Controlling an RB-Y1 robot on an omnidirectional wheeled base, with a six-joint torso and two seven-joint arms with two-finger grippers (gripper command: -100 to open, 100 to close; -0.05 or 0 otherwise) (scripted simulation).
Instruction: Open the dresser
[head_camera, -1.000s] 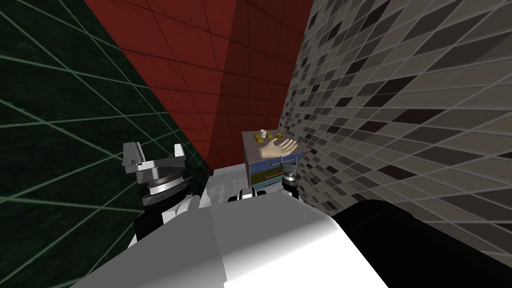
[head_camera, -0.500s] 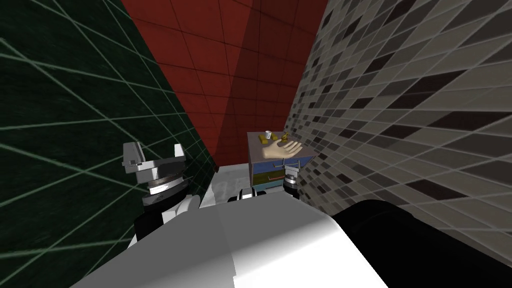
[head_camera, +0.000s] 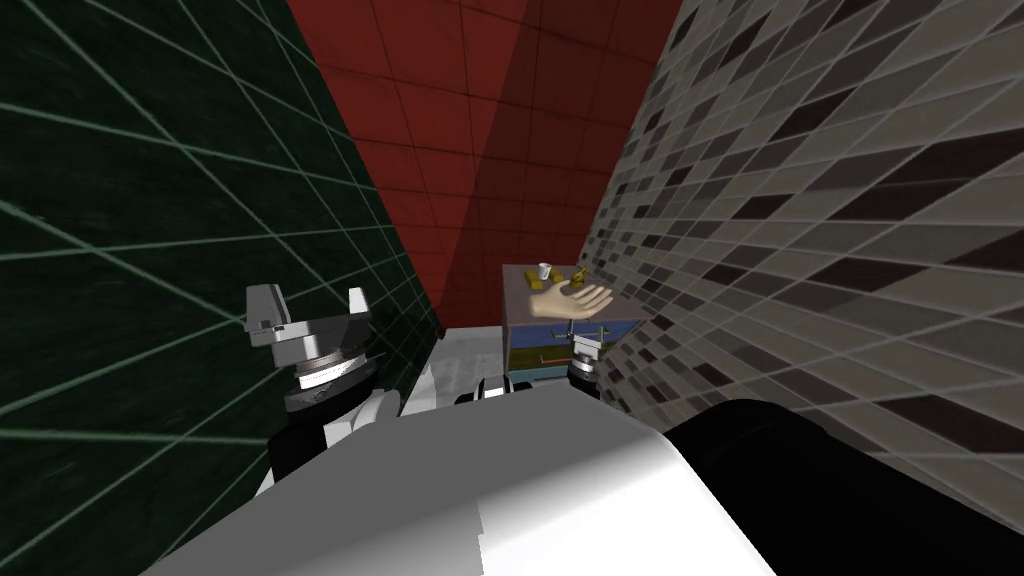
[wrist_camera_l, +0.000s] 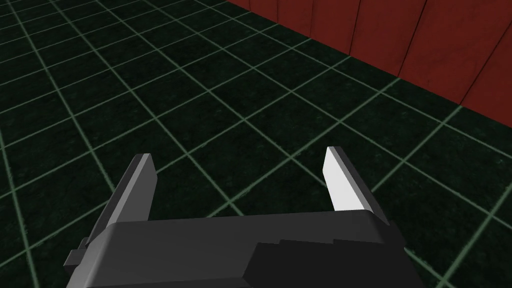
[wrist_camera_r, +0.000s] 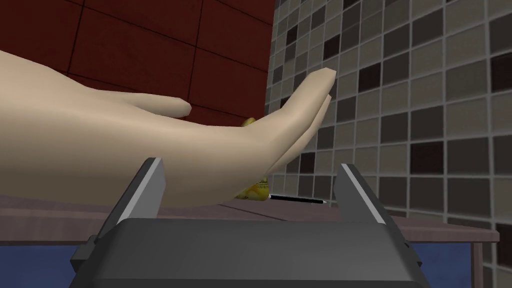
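The dresser (head_camera: 540, 335) is a small chest with blue, olive and teal drawer fronts and a grey-brown top (wrist_camera_r: 310, 212), standing against the grey mosaic wall. A beige model hand (head_camera: 570, 301) lies on the top and looms large (wrist_camera_r: 125, 145) in the right wrist view. My right gripper (head_camera: 586, 349) is at the dresser's front right, level with the top edge. It is open (wrist_camera_r: 252, 165), with nothing between its fingers. My left gripper (head_camera: 310, 312) is raised at my left, far from the dresser, and is open (wrist_camera_l: 238, 156).
A white cup (head_camera: 544, 270) and small yellow items (head_camera: 531, 281) stand on the dresser top behind the hand. A yellow object (wrist_camera_r: 255, 191) and a black pen (wrist_camera_r: 295, 199) lie there too. The mosaic wall (head_camera: 800, 250) is close on the right, with a dark green tiled wall (head_camera: 150, 250) on the left.
The whole head view has swung, so I have turned; the dresser now faces me more squarely and sits a little further right. The left gripper keeps its pose; the right one has shifted slightly.
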